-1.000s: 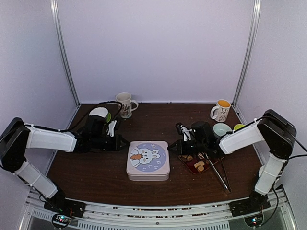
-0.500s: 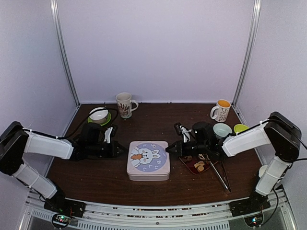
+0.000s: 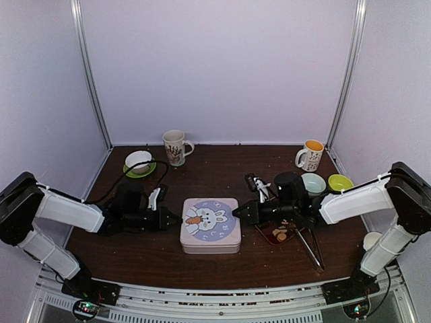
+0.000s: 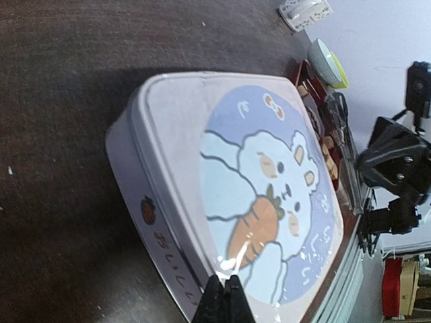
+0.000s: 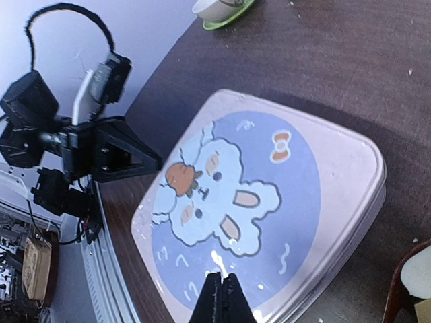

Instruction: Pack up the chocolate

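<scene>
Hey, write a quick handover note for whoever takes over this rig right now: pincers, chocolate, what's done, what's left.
Pincers: the left pincer is shut, tips at the left edge of the bunny tin. The right pincer is shut at the tin's right edge. Neither holds anything.
Things: the tin sits mid-table, lid on. The chocolate lies on the dark red tray right of the tin, with the tongs by it.
Done: no chocolate packed yet.
Left: open the tin, move the chocolate in, close it.
</scene>
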Motion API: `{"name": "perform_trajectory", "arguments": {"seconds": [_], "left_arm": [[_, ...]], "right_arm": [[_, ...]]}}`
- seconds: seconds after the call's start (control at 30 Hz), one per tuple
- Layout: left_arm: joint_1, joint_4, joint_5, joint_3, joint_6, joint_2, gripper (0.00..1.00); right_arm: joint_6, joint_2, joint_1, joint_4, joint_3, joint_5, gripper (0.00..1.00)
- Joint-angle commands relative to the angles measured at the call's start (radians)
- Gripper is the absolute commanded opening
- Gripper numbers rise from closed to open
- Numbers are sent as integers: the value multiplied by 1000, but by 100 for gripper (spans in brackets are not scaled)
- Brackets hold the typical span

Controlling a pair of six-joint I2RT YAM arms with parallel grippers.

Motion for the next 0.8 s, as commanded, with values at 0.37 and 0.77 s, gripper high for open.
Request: {"name": "perform_trajectory", "arguments": {"seconds": [0.37,0.77], "left_arm": [[-82,-51,-18,-16,-27,25,0],[-171,-170,-96,-31,-68,-145,0]], "right_arm": [[-23,-51,63,-74,-55,66,0],[13,41,116,28,-109,62,0]]}}
